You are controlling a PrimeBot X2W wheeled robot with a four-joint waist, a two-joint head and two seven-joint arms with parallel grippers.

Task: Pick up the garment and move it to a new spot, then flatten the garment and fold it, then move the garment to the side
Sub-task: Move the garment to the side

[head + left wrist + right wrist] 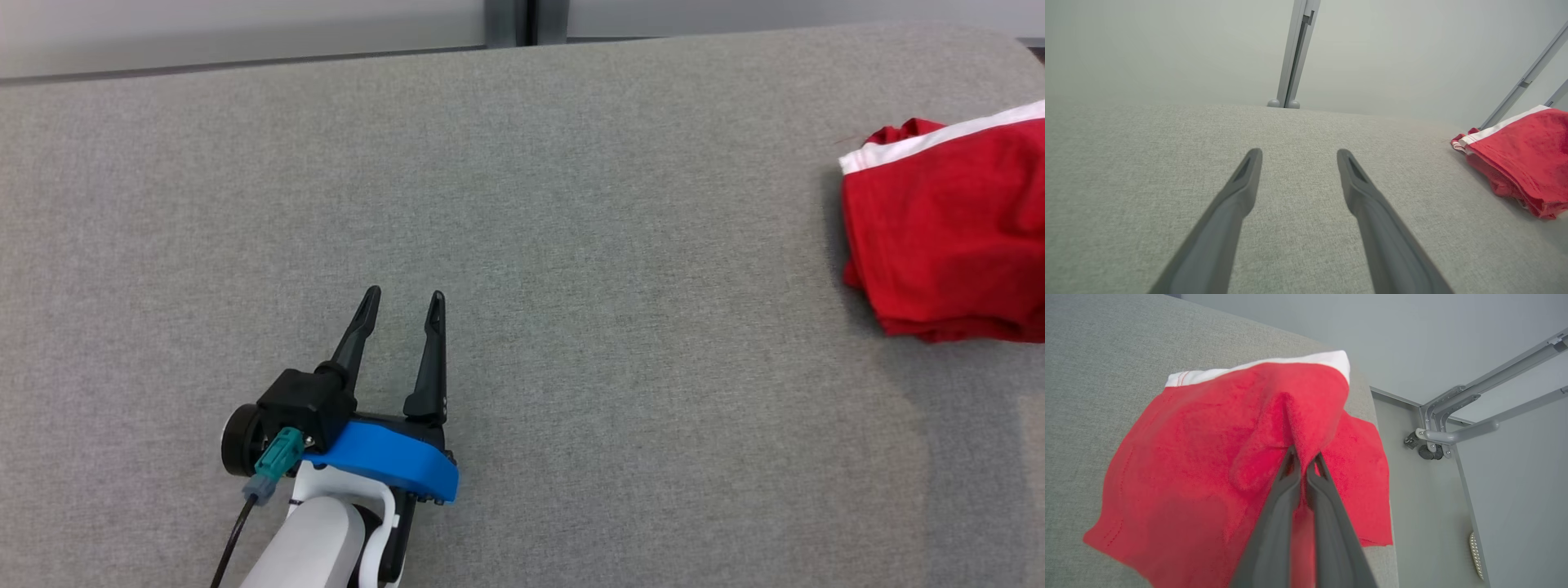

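The garment (951,237) is red with a white band and lies folded at the table's right edge, partly cut off by the head view's border. It shows low at the right of the left wrist view as the same red garment (1523,159). My right gripper (1303,457) is shut on a raised pinch of the garment (1208,457), which drapes over the table's corner. My left gripper (402,304) stands open over bare cloth at the lower left, far from the garment; its fingers (1241,192) hold nothing.
A grey fabric-covered table (571,204) spans the scene, its far edge near a pale wall. Grey metal frame legs (1457,416) and pale floor lie past the table's right edge. A vertical metal post (1294,53) stands behind the table.
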